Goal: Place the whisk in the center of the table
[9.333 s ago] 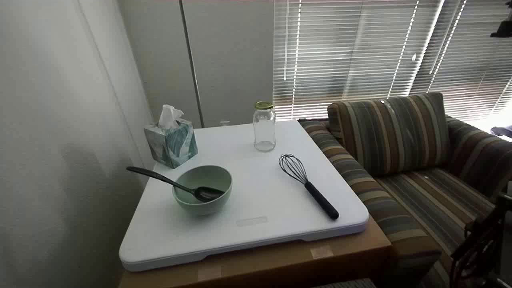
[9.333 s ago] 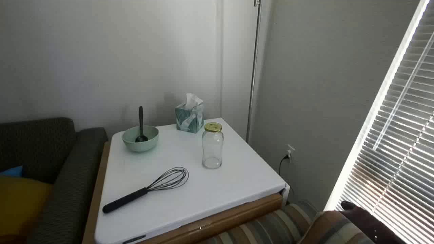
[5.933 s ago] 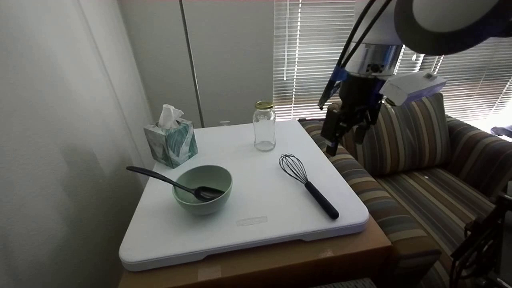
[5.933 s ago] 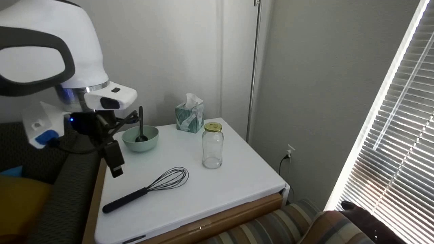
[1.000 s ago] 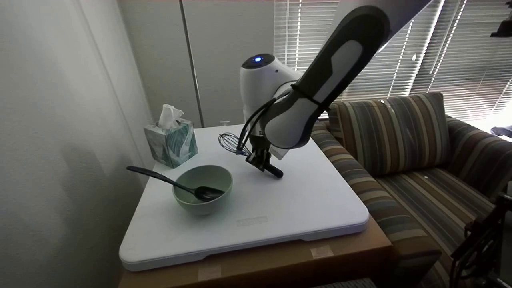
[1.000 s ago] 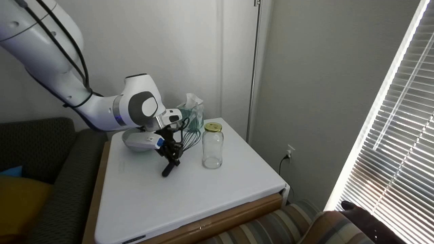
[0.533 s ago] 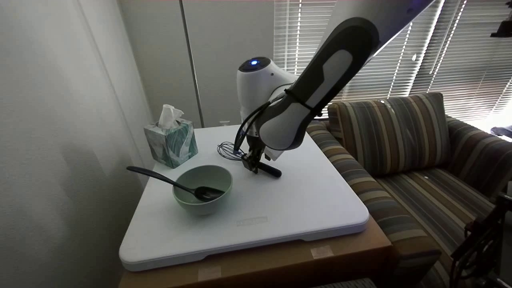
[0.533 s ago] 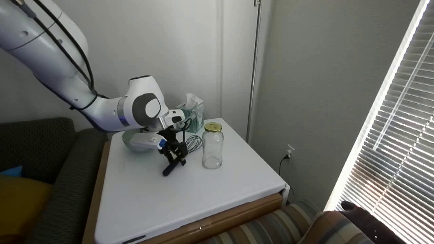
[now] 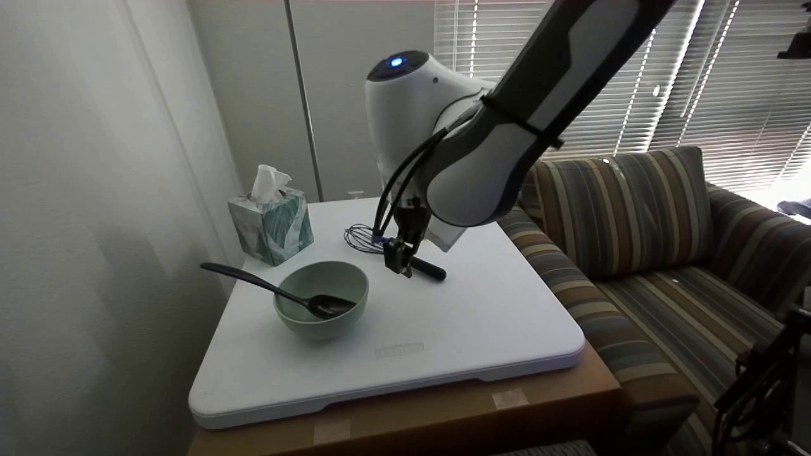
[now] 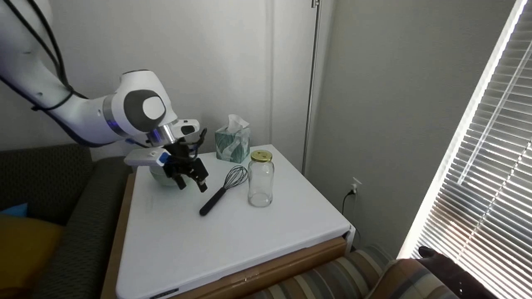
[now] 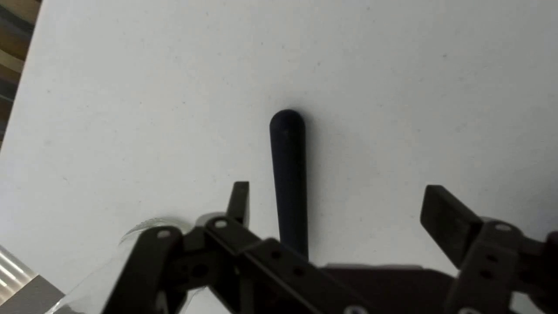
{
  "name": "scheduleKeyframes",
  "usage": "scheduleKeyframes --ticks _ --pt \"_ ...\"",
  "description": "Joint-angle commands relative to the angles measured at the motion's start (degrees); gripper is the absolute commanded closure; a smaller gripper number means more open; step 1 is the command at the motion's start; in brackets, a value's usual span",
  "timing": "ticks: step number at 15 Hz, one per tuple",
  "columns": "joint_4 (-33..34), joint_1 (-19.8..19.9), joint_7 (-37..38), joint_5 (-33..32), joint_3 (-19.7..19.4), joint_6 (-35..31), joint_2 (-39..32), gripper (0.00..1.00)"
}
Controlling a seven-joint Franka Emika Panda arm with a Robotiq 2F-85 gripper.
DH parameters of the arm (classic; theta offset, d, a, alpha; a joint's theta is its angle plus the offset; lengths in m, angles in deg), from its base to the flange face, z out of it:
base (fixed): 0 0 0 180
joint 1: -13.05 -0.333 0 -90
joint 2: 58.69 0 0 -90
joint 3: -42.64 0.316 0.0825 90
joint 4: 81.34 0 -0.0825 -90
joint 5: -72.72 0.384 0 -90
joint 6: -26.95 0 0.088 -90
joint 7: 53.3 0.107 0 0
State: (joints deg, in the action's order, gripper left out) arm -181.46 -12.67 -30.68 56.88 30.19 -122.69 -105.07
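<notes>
The whisk lies flat near the middle of the white table (image 10: 249, 236). Its black handle (image 10: 213, 202) and wire head (image 10: 235, 176) both show in an exterior view. In an exterior view the arm partly covers it, with the handle end (image 9: 429, 269) and wires (image 9: 360, 238) in sight. My gripper (image 10: 192, 187) is open and empty, raised above the table and apart from the whisk, on the bowl's side. In the wrist view the whisk handle (image 11: 290, 183) lies below the open fingers (image 11: 338, 196), nearer one finger; its wire head is hidden.
A green bowl (image 9: 326, 329) holding a dark spoon (image 9: 244, 277) stands near my gripper. A glass jar (image 10: 260, 185) with a gold lid stands close to the whisk head. A tissue box (image 9: 274, 228) sits by the wall. A striped sofa (image 9: 624, 221) borders the table.
The whisk was carried from near the table's edge to the middle and lowered onto the surface. Since half a second ago my gripper has released it and moved up and away; the whisk stays put.
</notes>
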Motion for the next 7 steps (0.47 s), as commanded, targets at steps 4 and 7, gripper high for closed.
scheduleKeyframes --ticks 4,7 --pt "-11.1 -2.2 6.2 -6.2 0.2 1.5 11.5 0.00" --pt "-16.8 -2.6 8.3 -8.1 0.7 2.2 17.5 0.00"
